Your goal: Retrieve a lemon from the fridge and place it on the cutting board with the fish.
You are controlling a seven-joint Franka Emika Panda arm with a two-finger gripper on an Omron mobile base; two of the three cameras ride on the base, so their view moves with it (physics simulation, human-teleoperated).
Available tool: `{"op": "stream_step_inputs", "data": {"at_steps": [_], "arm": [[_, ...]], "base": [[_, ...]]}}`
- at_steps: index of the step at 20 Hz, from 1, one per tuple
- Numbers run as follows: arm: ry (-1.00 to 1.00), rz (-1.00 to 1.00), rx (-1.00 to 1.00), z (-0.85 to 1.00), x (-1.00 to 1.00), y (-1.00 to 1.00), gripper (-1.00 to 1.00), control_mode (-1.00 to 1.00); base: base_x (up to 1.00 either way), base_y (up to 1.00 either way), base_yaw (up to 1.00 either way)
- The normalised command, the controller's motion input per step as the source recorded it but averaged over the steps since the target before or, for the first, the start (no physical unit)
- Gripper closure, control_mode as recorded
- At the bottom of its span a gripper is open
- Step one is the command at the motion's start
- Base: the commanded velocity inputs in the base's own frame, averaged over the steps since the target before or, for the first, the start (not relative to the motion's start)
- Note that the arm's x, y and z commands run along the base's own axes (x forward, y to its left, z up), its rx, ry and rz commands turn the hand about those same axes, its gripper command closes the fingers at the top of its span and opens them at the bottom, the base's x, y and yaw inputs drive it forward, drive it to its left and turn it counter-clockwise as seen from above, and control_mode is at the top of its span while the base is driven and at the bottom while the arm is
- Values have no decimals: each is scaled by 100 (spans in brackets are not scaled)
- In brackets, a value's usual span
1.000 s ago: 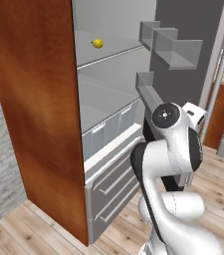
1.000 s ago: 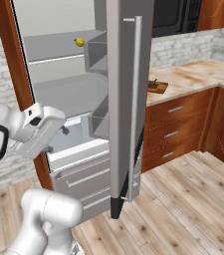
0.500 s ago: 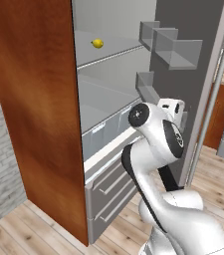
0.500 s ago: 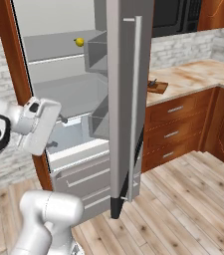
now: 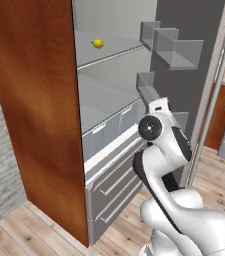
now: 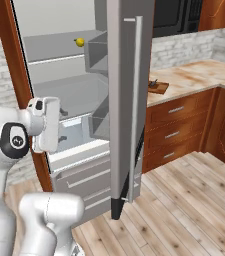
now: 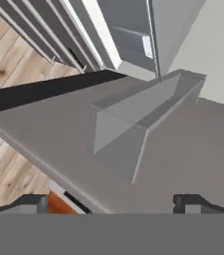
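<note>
**Fridge open, lemon on upper shelf, jaws spread wide and empty**

In the left base view, a brown wooden side panel (image 5: 34, 115) is seen at the far left, with the open fridge (image 5: 114, 125) beside it. The lemon (image 5: 98, 43) is found on the upper grey shelf (image 5: 109, 50), toward its back left, well above the arm. Below that shelf, translucent drawers (image 5: 106, 131) and grey lower drawers (image 5: 114, 185) are visible. Further right, the door bins (image 5: 176, 47) are carried on the inside of the open door (image 5: 194, 90), and the white arm (image 5: 161, 150) is raised in front of the lower part of the door.

In the right base view, the arm's hand (image 6: 46, 124) is held at the left, level with the translucent drawers. The lemon (image 6: 79, 42) is seen on the upper shelf, just left of a door bin. The door edge with its long silver handle (image 6: 135, 100) stands in the middle. To the right, the cutting board (image 6: 157, 87) is set on the counter (image 6: 199, 75), with a small dark thing on it, too small to be told.

In the hand view, the gripper (image 7: 116, 203) is shown with its two tips set far apart, nothing between them, and a grey door bin (image 7: 138, 124) lies ahead of it.
</note>
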Motion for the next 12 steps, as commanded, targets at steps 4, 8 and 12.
{"op": "stream_step_inputs", "data": {"at_steps": [4, 8, 12], "arm": [[26, 17, -17, -42, 0, 2, -100, -100], [28, 9, -12, -28, 0, 0, -100, -100], [21, 4, -13, -4, 2, 0, -100, -100]], "base": [[0, 0, 0], [0, 0, 0], [0, 0, 0]]}}
